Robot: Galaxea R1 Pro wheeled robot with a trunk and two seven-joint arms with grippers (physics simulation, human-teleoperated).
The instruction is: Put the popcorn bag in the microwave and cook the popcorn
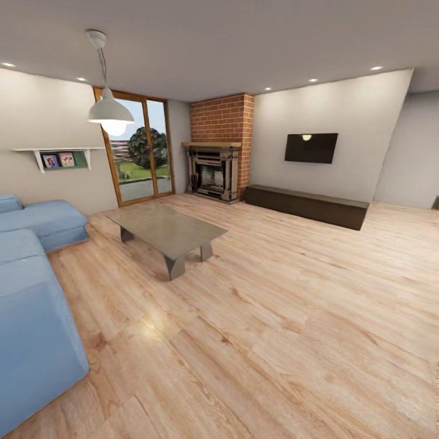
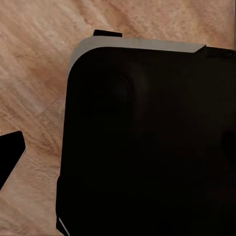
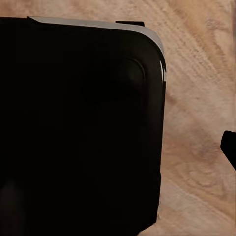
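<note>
Across a living room, not the kitchen: one blue sofa [image 1: 30,286] at 9 o'clock, one coffee table [image 1: 166,228] centre-left, one brick fireplace [image 1: 218,155] at 12, one wall TV [image 1: 311,147], one pendant lamp [image 1: 110,110]. Popcorn bag, microwave and countertop must be elsewhere; robot probably in transit. Wrist views face wood floor [image 2: 34,83] past dark robot body [image 2: 147,147], arms likely tucked for driving. Fingers' state: cannot tell.
</note>
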